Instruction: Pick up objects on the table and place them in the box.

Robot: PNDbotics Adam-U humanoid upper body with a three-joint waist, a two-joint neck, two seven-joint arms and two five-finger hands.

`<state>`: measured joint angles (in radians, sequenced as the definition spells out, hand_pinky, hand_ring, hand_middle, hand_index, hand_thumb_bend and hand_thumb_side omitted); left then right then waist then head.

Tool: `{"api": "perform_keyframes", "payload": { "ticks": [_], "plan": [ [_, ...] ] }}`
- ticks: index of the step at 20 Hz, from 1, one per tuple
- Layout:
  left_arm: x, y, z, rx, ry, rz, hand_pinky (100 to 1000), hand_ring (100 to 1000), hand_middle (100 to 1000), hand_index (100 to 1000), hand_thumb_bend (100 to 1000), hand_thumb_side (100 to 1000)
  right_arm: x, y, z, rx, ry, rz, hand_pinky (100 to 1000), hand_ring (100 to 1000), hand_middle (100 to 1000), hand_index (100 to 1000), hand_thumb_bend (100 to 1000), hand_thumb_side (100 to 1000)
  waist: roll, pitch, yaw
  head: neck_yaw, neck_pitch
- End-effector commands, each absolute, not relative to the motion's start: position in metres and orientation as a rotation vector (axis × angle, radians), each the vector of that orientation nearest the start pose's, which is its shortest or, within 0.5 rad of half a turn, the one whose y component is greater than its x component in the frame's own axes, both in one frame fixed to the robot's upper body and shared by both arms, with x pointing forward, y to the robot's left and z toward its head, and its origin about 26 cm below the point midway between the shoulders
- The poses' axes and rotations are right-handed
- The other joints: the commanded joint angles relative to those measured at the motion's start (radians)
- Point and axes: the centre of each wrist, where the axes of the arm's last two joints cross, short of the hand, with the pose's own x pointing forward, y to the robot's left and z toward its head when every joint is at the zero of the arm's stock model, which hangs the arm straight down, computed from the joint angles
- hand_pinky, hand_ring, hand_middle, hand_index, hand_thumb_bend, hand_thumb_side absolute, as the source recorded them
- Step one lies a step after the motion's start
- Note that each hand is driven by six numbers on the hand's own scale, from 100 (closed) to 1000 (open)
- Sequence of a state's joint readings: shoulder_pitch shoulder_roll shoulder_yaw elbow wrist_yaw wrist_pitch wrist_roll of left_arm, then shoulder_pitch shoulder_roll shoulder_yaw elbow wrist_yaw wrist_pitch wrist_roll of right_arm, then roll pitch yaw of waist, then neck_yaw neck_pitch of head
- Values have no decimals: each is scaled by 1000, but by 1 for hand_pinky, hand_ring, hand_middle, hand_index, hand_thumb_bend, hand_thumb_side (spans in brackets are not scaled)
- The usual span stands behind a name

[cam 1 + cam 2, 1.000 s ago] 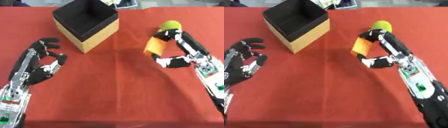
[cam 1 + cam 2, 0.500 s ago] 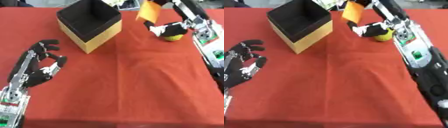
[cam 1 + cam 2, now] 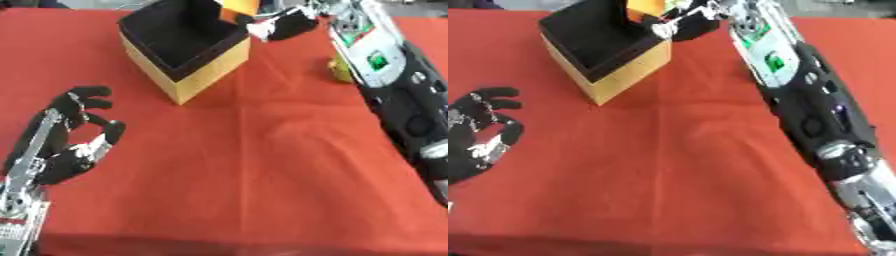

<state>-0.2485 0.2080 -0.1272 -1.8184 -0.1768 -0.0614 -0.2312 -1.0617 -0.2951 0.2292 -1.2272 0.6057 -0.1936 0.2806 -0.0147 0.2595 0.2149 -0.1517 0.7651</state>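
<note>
**Orange object held at the box's far rim, not yet released**

The right hand point(image 3: 284, 24) holds an orange object point(image 3: 238, 7) pinched in curled fingers over the far edge of the box point(image 3: 188, 75); it is not yet dropped in. A yellow-green object point(image 3: 339, 70) waits on the red table point(image 3: 262, 160), partly hidden beside the right forearm. The left hand point(image 3: 74, 142) rests idle at lower left, fingers relaxed, holding nothing.

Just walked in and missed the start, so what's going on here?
The robot's right hand is holding an orange object at the far rim of the open box on the red table, not yet let go. A yellow-green object lies on the cloth beside the right arm. The left hand rests idle near the lower left corner.
</note>
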Motion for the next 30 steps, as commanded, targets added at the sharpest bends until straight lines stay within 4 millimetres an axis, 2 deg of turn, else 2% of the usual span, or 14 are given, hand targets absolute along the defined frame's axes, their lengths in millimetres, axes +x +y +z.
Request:
{"api": "perform_keyframes", "payload": {
  "ticks": [1,3,7,9,11,12,14,20,22,23,26,30],
  "plan": [
    [316,218,134,4,-2053,-727,618,757,763,820,493,494,457,-141,301,-648,-2096,1374,691,639,532,724,268,100,1,-12,15,-25,5],
    [316,216,135,-2,-2054,-734,618,757,763,820,492,494,465,-138,303,-678,-2092,1338,697,653,559,753,285,100,0,-11,33,-37,5],
    [316,215,136,-10,-2056,-739,618,757,762,820,490,494,481,-137,288,-739,-2053,1308,729,734,717,864,345,146,-1,-11,54,-50,5],
    [316,215,136,-12,-2058,-742,618,757,763,820,490,495,488,-137,272,-770,-2005,1308,757,781,811,927,384,212,-2,-10,59,-55,5],
    [316,214,137,-14,-2059,-743,618,757,763,820,489,495,494,-138,259,-807,-1958,1302,788,824,898,974,497,323,-2,-9,62,-59,5],
    [316,214,137,-13,-2059,-743,618,757,762,820,489,495,497,-141,253,-834,-1933,1291,794,832,913,981,530,349,-2,-10,64,-61,5],
    [316,215,137,-11,-2058,-741,618,757,762,820,489,495,499,-144,249,-892,-1904,1262,797,838,930,983,563,374,-2,-10,64,-61,5],
    [316,217,136,0,-2055,-729,618,757,762,820,488,494,499,-149,253,-1058,-1947,1201,778,822,896,971,522,352,1,-15,43,-46,5],
    [315,219,134,8,-2049,-721,618,757,763,820,487,493,498,-155,261,-1089,-1973,1209,775,819,884,966,499,342,2,-22,25,-36,5],
    [315,220,133,13,-2046,-717,618,757,762,820,487,493,497,-159,266,-1095,-1989,1219,778,822,881,966,466,324,3,-25,15,-29,5],
    [315,224,131,29,-2039,-705,618,757,762,820,486,492,493,-178,279,-1091,-2010,1281,787,827,888,971,456,322,5,-31,-15,-12,5],
    [314,229,129,56,-2031,-688,618,757,762,820,486,492,485,-214,284,-1083,-1992,1357,788,828,886,968,448,333,7,-37,-61,14,5]
  ]
}}
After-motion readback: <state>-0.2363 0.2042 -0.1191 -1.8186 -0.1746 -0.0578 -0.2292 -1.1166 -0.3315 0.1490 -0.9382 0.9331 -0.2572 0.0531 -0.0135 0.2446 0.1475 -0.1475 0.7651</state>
